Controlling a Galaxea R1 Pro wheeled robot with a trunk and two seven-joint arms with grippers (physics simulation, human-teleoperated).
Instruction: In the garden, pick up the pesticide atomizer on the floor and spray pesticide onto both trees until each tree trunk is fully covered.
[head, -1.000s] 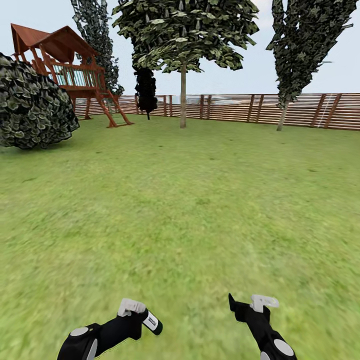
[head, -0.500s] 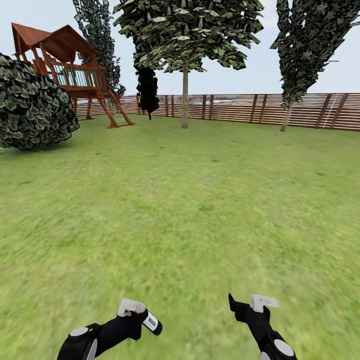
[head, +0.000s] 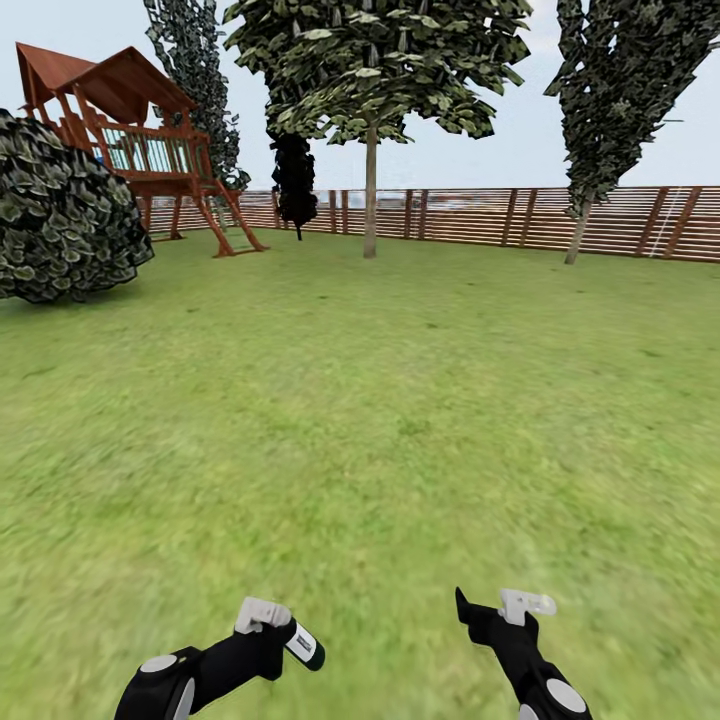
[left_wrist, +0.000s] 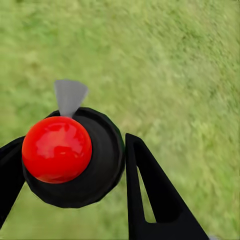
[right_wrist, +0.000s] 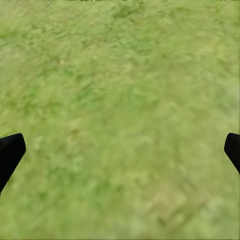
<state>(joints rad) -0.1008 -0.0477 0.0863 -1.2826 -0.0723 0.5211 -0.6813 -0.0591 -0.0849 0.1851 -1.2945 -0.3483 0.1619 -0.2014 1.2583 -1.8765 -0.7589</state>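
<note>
Grass lawn takes up most of the head view, running back to a horizontal-slat wooden fence along its far edge. Big round dark bush at the lawn's far left edge, wooden playhouse with red-brown roof just behind it, near the far left corner. Two trees stand near the fence: one at mid far edge with broad leafy crown and a thin-looking straight trunk; another toward the far right, trunk leaning slightly. A narrow dark tree rises behind the playhouse, and a small black shrub shape sits by the fence left of the middle tree. All well apart from the robot.

Left gripper low at the near edge, jaws clamped around the pesticide atomizer, dark bottle with pale label stripe sticking out to the right, held above the grass. In the left wrist view the atomizer's round black top with a red ball is pinched between the black fingers, grey nozzle pointing away.

Right gripper near the near edge, well apart from the left one; the right wrist view has its fingertips at opposite edges, jaws wide, just grass between.
</note>
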